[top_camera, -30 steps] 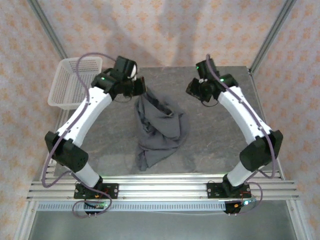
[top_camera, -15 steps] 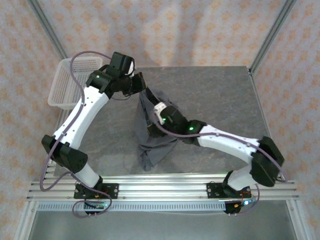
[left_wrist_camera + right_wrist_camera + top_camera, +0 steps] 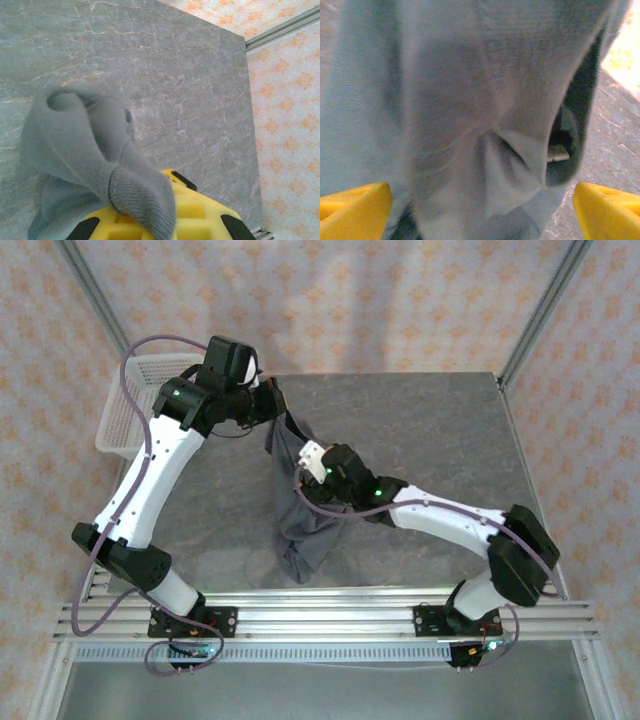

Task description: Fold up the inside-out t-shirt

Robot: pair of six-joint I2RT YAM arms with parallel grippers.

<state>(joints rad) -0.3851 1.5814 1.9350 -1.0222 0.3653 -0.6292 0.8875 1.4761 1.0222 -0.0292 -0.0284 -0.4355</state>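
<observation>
At the upper left of the overhead frame we see a white mesh basket (image 3: 112, 428) at the grey marbled table's (image 3: 430, 430) edge. Aluminium rails (image 3: 330, 612) cross the bottom, and orange-patterned wallpaper (image 3: 380, 300) fills the top.

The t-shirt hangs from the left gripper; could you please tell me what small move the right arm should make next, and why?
Probably ease the right gripper forward and close on the t-shirt: its jaws stand open with the cloth just ahead, while the left gripper holds one end pinched.
</observation>
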